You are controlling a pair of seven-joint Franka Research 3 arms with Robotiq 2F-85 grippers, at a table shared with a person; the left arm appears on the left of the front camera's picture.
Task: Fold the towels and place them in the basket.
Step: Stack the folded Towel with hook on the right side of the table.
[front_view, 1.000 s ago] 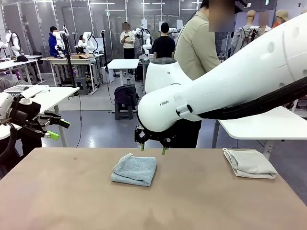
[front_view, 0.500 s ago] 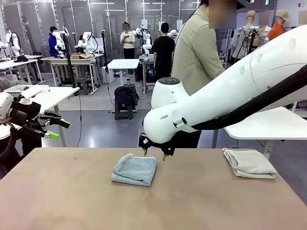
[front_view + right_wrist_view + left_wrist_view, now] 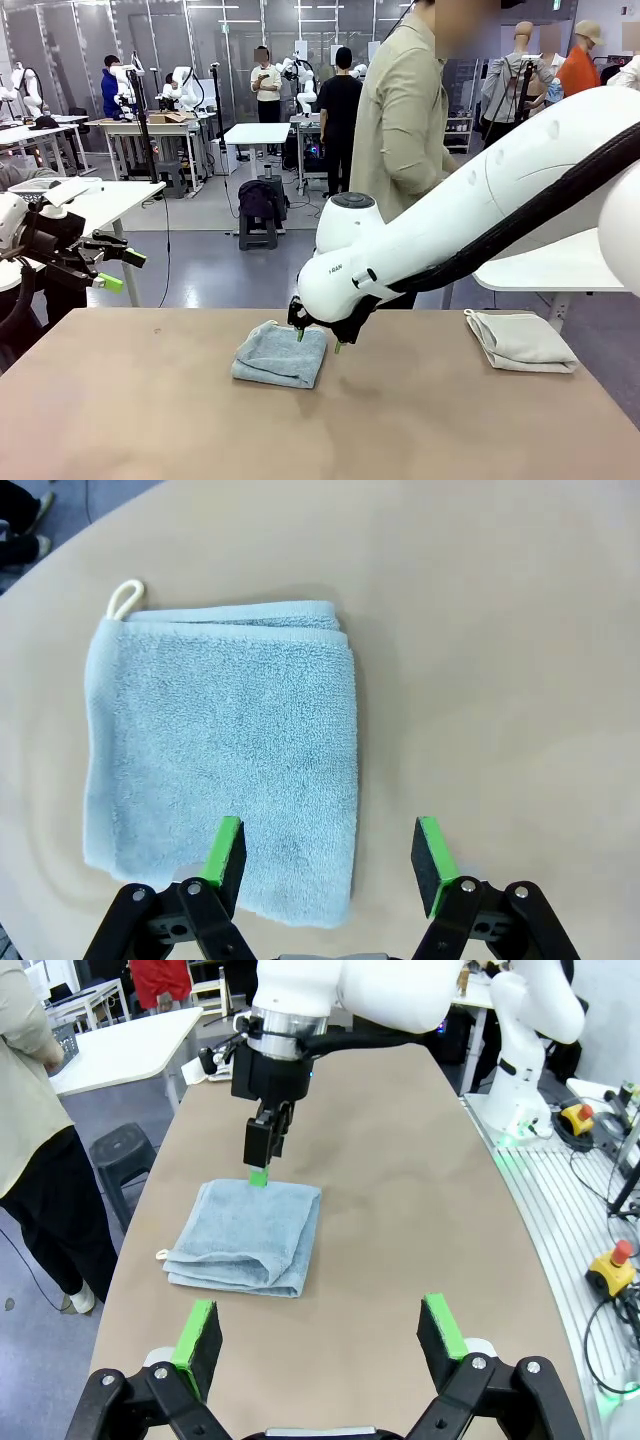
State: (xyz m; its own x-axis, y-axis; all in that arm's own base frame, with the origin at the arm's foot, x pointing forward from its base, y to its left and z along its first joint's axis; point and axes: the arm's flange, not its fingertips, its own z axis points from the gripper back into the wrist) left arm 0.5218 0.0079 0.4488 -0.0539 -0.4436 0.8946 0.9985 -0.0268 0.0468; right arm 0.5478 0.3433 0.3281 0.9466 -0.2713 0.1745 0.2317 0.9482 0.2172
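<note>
Light blue towel (image 3: pixel 281 355): terry cloth, folded into a thick near-square pad, lying flat on the brown tabletop just left of centre in the front view. In the right wrist view it (image 3: pixel 225 750) occupies the left half of the frame; stacked layer edges show along its upper side, and a small cream hanging loop (image 3: pixel 123 597) protrudes from the upper left corner. In the left wrist view it (image 3: pixel 248 1237) sits centre-left, layered edges facing the lower left of the frame.

Cream towel (image 3: pixel 520 341): folded, somewhat loosely, with a rumpled left edge, resting at the right side of the front view near the table's far edge, well apart from the blue one.
</note>
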